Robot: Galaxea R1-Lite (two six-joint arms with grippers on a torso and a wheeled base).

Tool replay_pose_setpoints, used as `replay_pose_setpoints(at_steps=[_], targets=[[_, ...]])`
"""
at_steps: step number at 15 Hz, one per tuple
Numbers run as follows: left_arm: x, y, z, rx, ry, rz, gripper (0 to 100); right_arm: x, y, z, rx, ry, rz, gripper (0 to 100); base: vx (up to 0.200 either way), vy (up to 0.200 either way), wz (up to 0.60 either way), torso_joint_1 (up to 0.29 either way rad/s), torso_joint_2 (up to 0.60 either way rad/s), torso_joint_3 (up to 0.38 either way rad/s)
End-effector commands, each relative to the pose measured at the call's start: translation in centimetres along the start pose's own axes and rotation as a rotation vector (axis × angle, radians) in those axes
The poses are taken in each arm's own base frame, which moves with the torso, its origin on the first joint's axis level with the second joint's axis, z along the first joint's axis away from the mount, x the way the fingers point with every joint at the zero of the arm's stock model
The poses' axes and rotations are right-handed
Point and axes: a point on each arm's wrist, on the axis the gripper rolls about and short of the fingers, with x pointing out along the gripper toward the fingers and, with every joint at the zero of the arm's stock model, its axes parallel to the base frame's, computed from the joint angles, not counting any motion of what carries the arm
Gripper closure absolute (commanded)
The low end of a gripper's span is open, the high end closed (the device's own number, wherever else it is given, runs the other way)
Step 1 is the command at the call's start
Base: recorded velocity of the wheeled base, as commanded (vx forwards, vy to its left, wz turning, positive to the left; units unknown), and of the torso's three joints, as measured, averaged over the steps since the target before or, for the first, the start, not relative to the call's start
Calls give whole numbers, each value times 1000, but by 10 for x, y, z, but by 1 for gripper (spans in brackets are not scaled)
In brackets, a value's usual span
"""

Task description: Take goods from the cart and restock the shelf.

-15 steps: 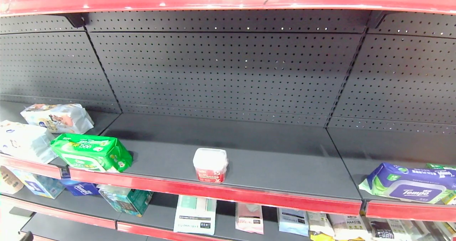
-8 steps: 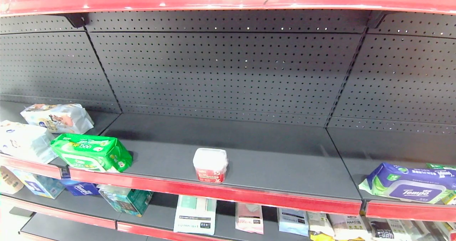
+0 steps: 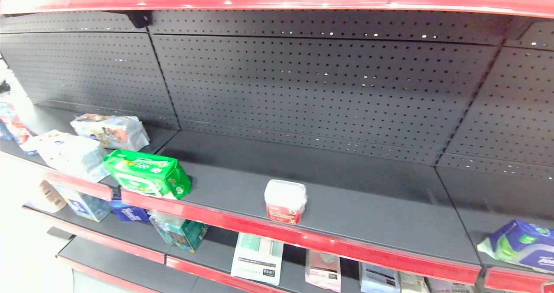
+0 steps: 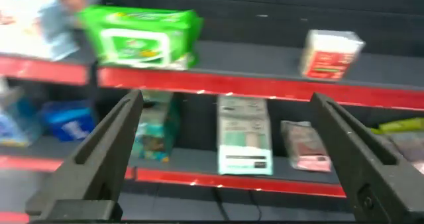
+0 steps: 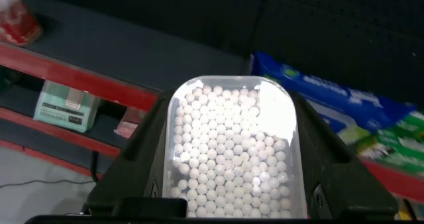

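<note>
Head view has panned left; right claw [image 5: 232,103] clamps a tub of white beads [image 5: 232,151], left claw [image 4: 225,99] gapes empty.

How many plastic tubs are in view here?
2. One tub stands near the shelf's front edge; a bead-filled tub sits between the right gripper's fingers. Others may be hidden.

Over at the right edge of the head view, the blue-and-purple soft pack of wipes [image 3: 517,246] is cut off. One tier down, the flat white-and-green pouch [image 3: 257,258] has its bottom edge in the frame. The right gripper [image 5: 232,111] covers the sides and base of the clear plastic tub of white beads [image 5: 232,158]. The green soft pack [image 4: 140,36] is blurred in the left wrist view.
</note>
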Motion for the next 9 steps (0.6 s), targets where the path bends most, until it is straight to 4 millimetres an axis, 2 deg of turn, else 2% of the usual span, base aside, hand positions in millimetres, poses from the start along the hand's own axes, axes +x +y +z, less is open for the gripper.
replay_pose_setpoints(at_steps=[1,3,6,7,9], targets=[[0,0,0,-2,1,0,0,1,0,1,-4,2,6,100,0,0,0,0,0,0],[0,0,0,-4,1,0,0,7,0,7,-9,18,47,100,0,0,0,0,0,0],[0,0,-1,12,0,-3,0,33,-1,26,-6,0,111,100,0,0,0,0,0,0],[1,0,0,-7,-20,2,0,56,0,35,-1,16,146,100,0,0,0,0,0,0],[1,2,1,-86,-27,70,0,80,0,40,1,40,175,100,0,0,0,0,0,0]])
